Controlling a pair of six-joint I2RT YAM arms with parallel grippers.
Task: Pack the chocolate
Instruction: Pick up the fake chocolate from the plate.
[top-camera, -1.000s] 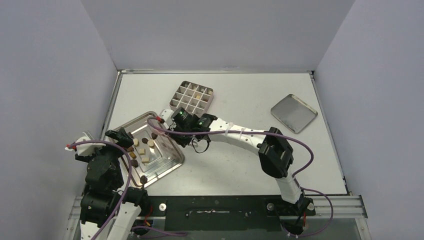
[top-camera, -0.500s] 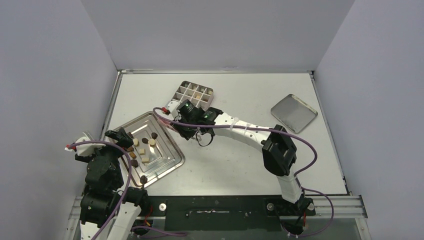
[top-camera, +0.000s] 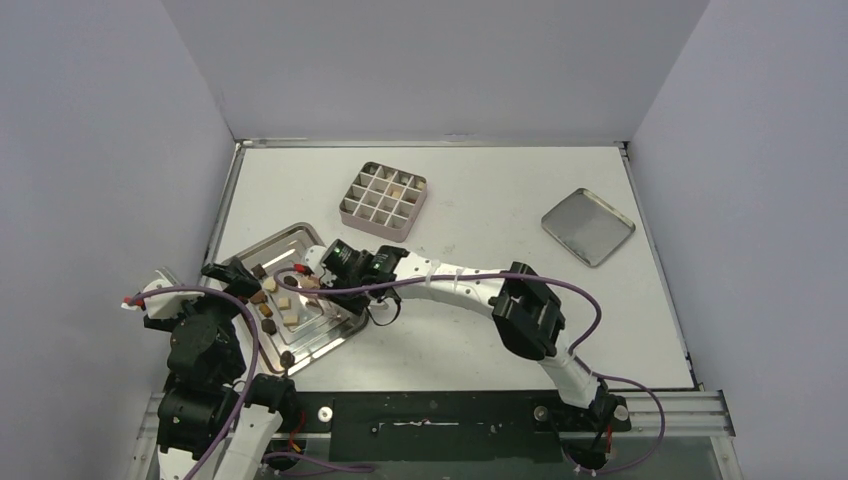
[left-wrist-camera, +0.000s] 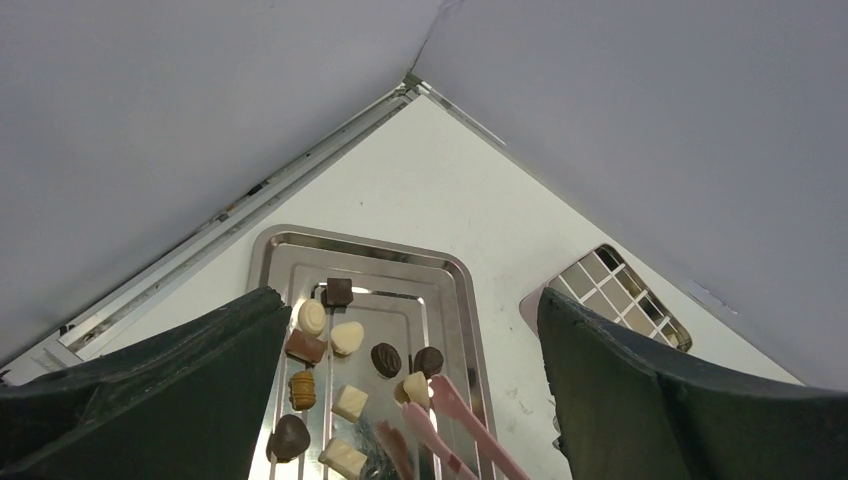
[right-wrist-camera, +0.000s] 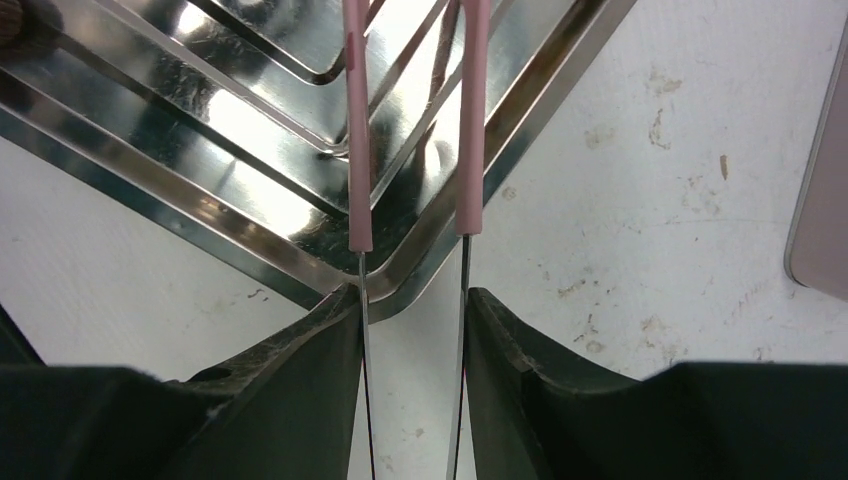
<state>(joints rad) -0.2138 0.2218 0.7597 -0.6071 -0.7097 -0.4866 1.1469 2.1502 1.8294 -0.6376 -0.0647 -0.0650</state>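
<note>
Several chocolate pieces (left-wrist-camera: 349, 337), dark brown, tan and cream, lie on the silver tray (left-wrist-camera: 400, 245). My right gripper (right-wrist-camera: 412, 300) is shut on a pair of pink-tipped tongs (right-wrist-camera: 358, 150). It holds them over the tray's right corner (top-camera: 340, 325). The tongs' arms stand apart. Their tips (left-wrist-camera: 440, 395) reach a cream piece (left-wrist-camera: 415, 388) next to a dark round one (left-wrist-camera: 429, 360); whether they pinch it I cannot tell. My left gripper (left-wrist-camera: 410, 310) hangs open over the tray's near left side, holding nothing. In the top view it shows at the tray's left edge (top-camera: 232, 275).
The square gridded tin (top-camera: 384, 196) stands behind the tray, with a few pieces in its cells. Its flat metal lid (top-camera: 588, 226) lies at the back right. The side wall runs close along the tray's left.
My right arm has swung back from the gridded tin to the tray, and the tongs now spread wider over the pieces. The left arm has barely shifted.
</note>
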